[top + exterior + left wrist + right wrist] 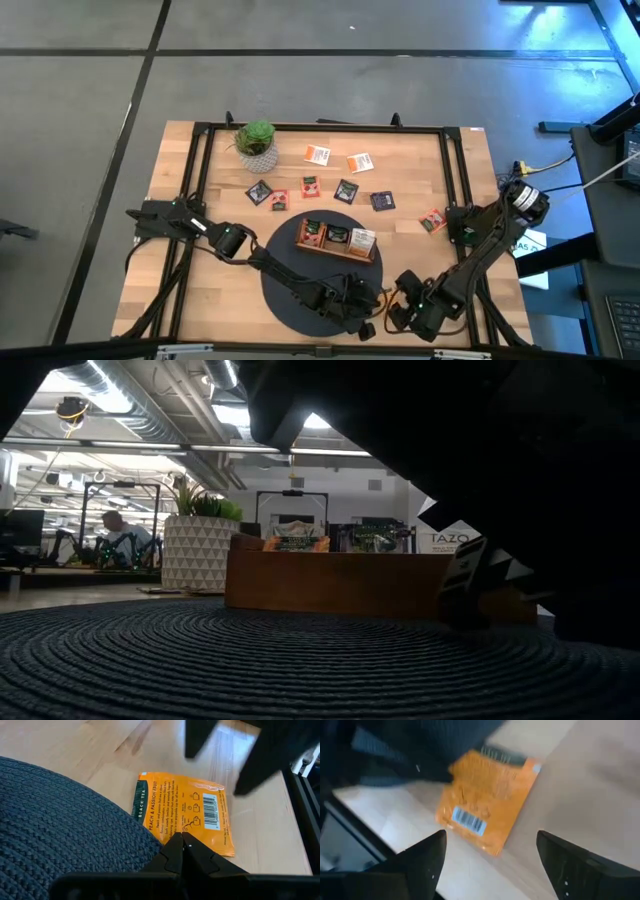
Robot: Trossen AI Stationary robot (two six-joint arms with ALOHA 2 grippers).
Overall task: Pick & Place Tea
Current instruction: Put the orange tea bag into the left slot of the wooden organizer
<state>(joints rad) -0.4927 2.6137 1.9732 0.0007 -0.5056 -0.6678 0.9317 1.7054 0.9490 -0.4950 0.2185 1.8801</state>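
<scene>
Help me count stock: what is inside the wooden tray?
The tray holds upright tea packets: a red-brown one, a dark green one and a white one, one per compartment. Whether more packets stand behind or under them is hidden.

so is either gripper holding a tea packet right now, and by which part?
No. The orange packet lies flat on the table; the left gripper is shut at its edge, the right gripper open above it.

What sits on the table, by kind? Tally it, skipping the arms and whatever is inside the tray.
Loose tea packets: 9
Wooden tray: 1
Potted plant: 1
Round dark mat: 1
Total: 12
</scene>
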